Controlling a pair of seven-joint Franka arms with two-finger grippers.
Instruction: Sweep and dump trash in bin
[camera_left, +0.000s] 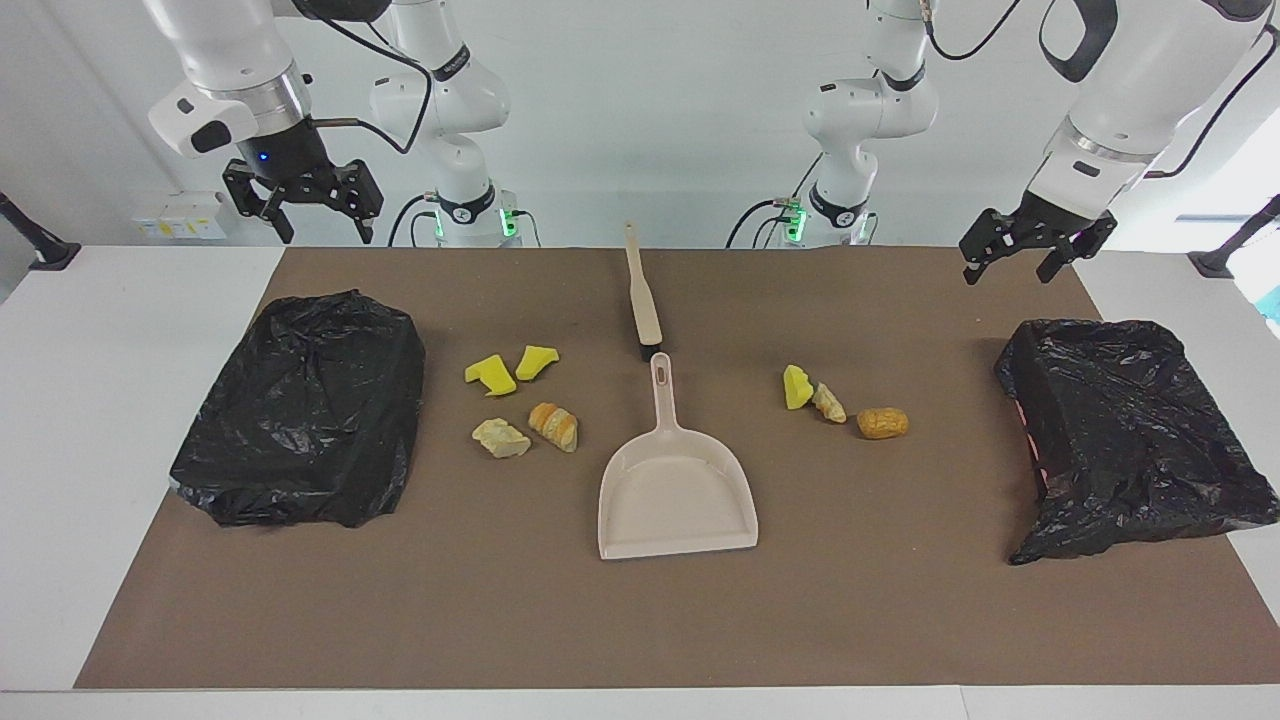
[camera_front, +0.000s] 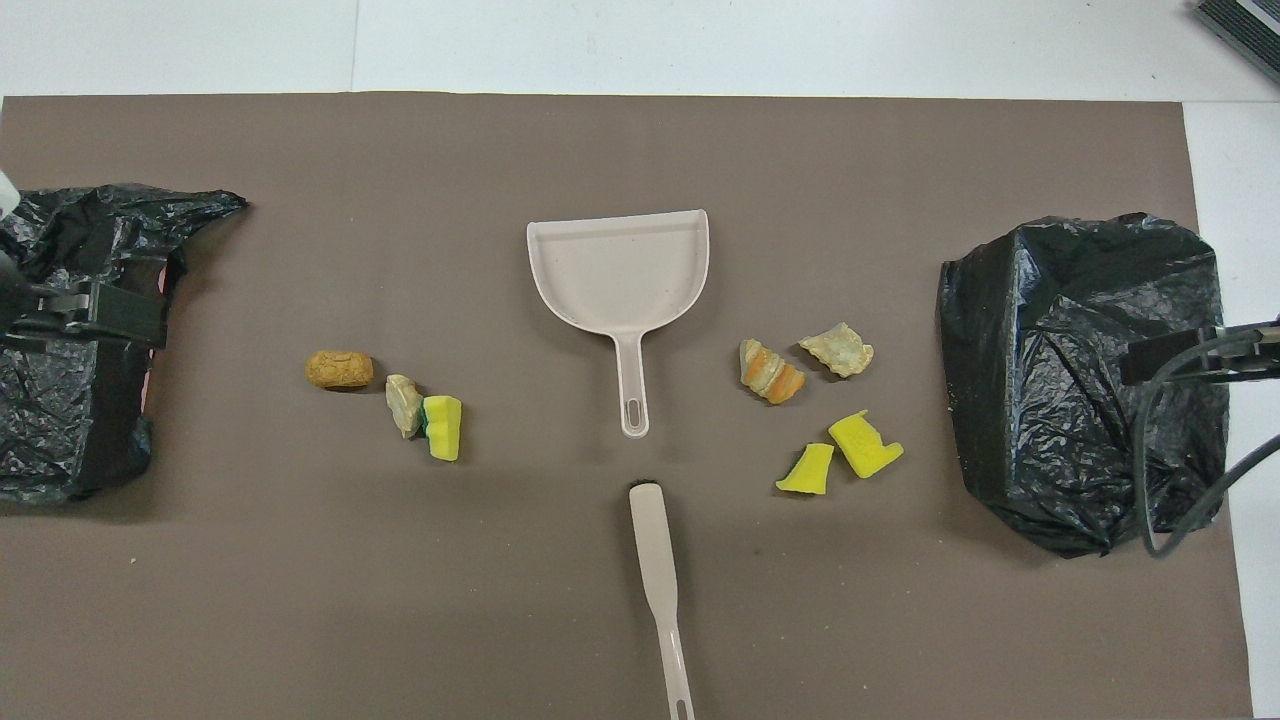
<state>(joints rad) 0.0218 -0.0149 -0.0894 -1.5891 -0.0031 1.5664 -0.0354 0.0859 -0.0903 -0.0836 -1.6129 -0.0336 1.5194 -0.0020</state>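
Trash lies in two loose clusters on the brown mat: four yellow sponge wedges and tan bread-like lumps (camera_left: 520, 400) toward the right arm's end, three more (camera_left: 840, 405) toward the left arm's. Between them sit the beige plastic dustpan (camera_left: 677, 480) and beige brush (camera_left: 641, 300), probably staged within both arms' reach. The right gripper (camera_left: 303, 195) hangs open and empty above one black-bagged bin (camera_left: 305, 410); the left gripper (camera_left: 1035, 245), likewise open and empty, hangs above the other (camera_left: 1130, 430).
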